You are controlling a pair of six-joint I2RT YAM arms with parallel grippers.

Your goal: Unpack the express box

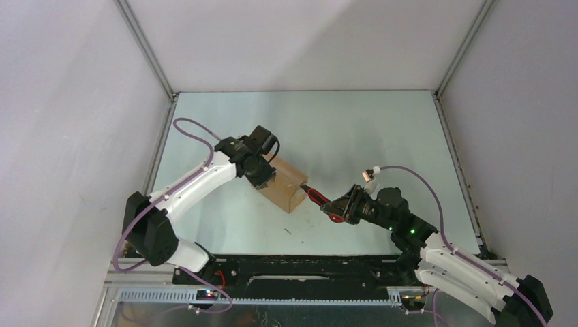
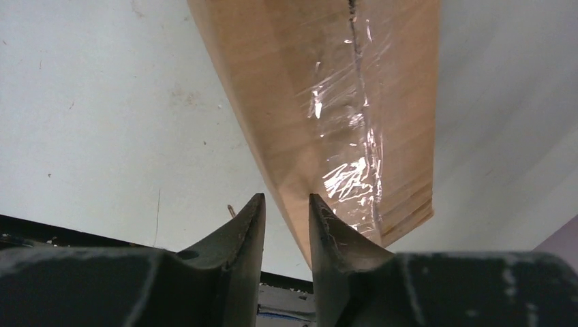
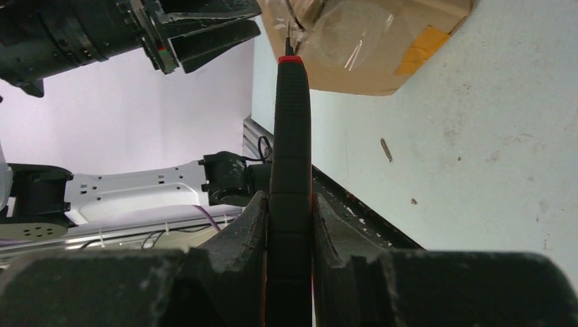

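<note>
Sitting mid-table (image 1: 382, 136), the express box (image 1: 285, 187) is a small plain brown carton, flaps closed.

The left wrist view shows what the top view does not: clear glossy tape (image 2: 354, 136) running along the seam, wrinkled and glinting. The right wrist view adds yellowish tape patches (image 3: 422, 48) on the box's end.

The left arm reaches forward and bends down over the box's far-left top. The left gripper (image 2: 286, 201) has its jaws a narrow gap apart, with one box edge running down into that gap; an actual pinch cannot be told.

The right arm stretches in low from the near right. The right gripper (image 3: 290, 201) is clamped on the black, red-trimmed knife (image 3: 290, 136). The knife's tip is at the box's taped near-right end; whether it has pierced the tape cannot be told.
</note>
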